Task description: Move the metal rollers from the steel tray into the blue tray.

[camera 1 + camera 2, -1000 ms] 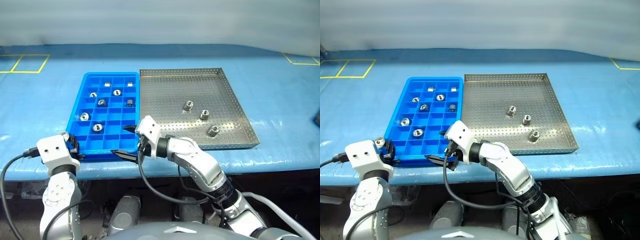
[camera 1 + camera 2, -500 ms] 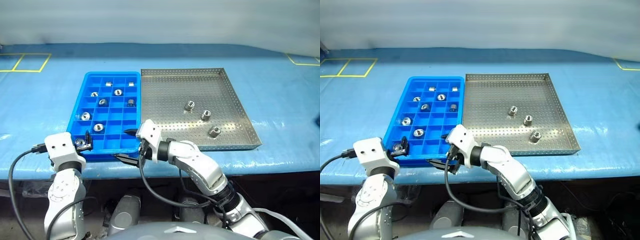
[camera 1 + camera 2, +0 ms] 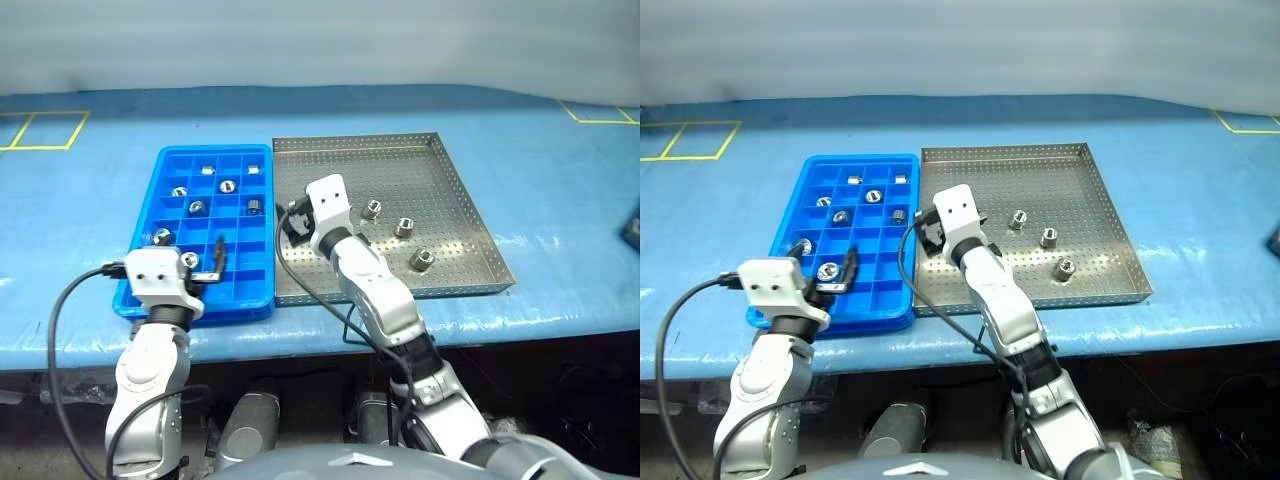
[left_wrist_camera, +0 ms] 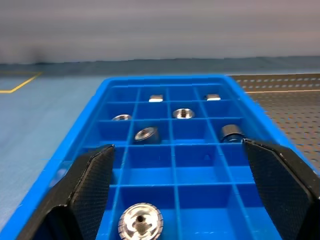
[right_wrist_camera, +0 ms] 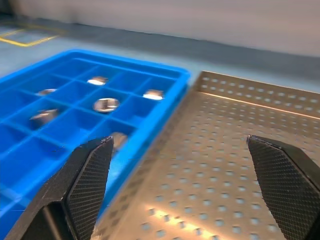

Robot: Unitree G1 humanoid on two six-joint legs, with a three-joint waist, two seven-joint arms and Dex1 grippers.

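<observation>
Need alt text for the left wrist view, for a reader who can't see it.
The left gripper, its two black fingers spread wide and holding nothing, hovers over the near end of the blue tray. Seven metal rollers sit in separate compartments, the closest between the fingers; the steel tray adjoins it.

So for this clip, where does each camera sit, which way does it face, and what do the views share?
Head eyes: look forward and down at the blue tray beside the steel tray; both arms show.
Left wrist: looks level along the open left tool over the blue tray's compartments and metal rollers.
Right wrist: looks along the open right tool across the seam between both trays.
Shared: the blue tray with its rollers shows in every view.
</observation>
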